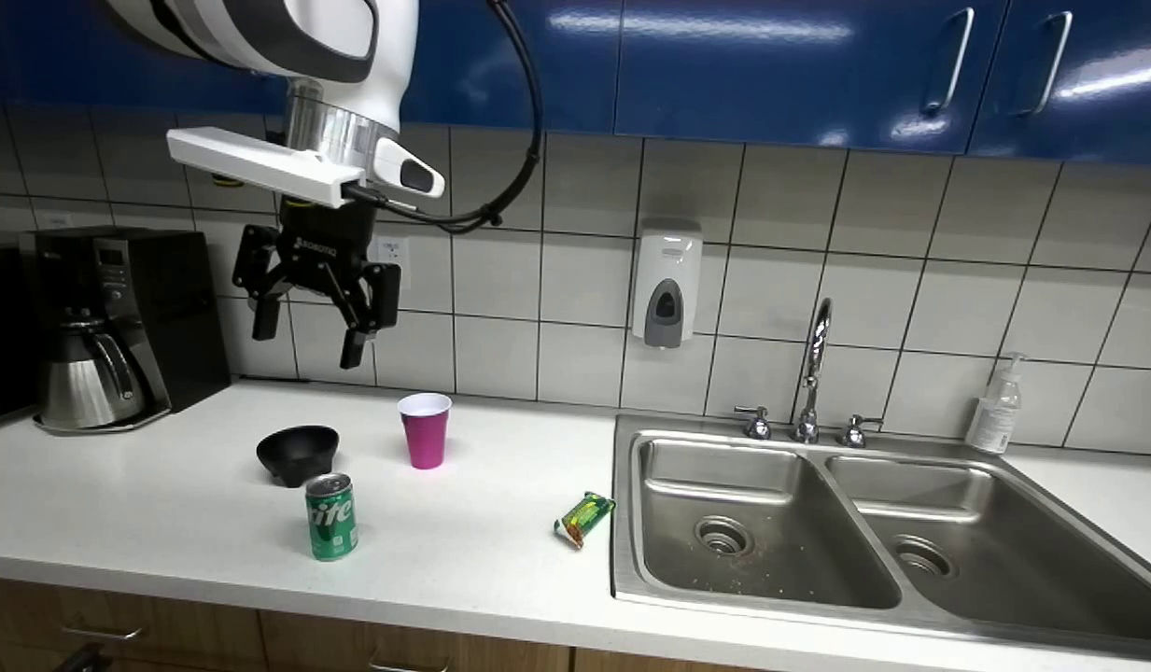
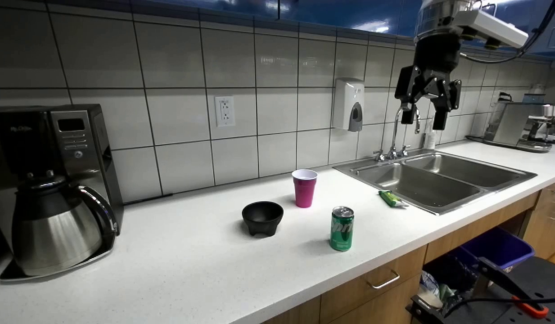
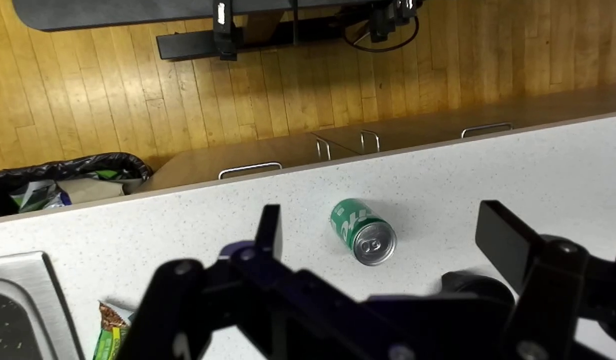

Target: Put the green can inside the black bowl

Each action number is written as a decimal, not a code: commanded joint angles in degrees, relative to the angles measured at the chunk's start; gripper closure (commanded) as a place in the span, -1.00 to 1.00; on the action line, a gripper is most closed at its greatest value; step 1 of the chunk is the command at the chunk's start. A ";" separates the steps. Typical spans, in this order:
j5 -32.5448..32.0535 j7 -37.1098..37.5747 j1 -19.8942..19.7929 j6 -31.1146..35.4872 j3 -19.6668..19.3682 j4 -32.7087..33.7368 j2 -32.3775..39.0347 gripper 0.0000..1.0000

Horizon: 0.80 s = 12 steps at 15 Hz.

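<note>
While the Robotiq gripper (image 1: 309, 336) hangs well above the white countertop (image 1: 463, 551), its two fingers (image 1: 353, 349) are spread wide. The green Sprite can (image 2: 341, 231) stands upright on that surface near the front edge, apart from the small black footed bowl (image 2: 263, 219), which sits a little farther back. Closer to the tiled wall (image 1: 500, 345) is a pink cup (image 2: 305, 191), its inside white; a green-and-yellow packet (image 1: 584, 518) lies just beside the double-basin steel sink (image 1: 625, 523). On the side of the bowl away from the sink stands a black coffee maker (image 1: 169, 289) with a steel carafe (image 1: 80, 387). The wrist view shows the can's silvery top, farther down, in the gap between the fingers; of the bowl it seems to catch only a dark rounded part near one finger.
</note>
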 commanded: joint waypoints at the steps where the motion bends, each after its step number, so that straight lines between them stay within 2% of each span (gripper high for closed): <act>1: -0.65 4.56 -1.44 4.07 3.99 -3.09 -2.15 -1.00; 12: -0.99 19.25 -0.58 12.08 12.01 -4.84 0.79 -1.00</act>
